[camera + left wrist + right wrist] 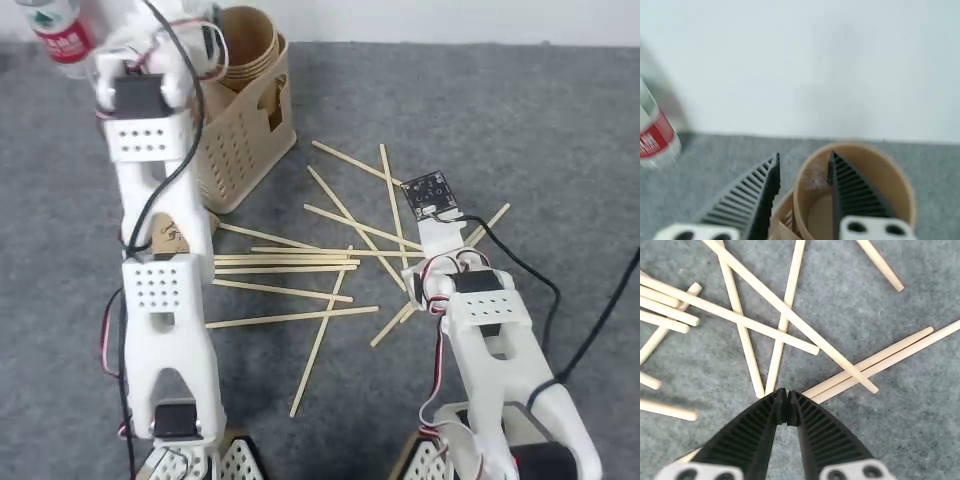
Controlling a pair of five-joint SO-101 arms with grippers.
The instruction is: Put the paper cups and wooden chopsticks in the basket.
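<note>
My left gripper (804,159) was spread astride the rim of a paper cup (890,175), one finger inside it. The cup stood in the basket (240,150) at far left. My right gripper (788,407) was pressed together, pinching nothing, just above the wooden chopsticks (290,262) scattered mid-mat.

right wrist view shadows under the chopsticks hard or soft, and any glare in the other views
Right wrist view: the chopsticks cast only faint, soft-edged shadows on the grey carpet, so the light looks diffuse. Left wrist view: a dim shadow lies on the white wall above the paper cup, with no glare. High view: even light and no glare on the basket.
</note>
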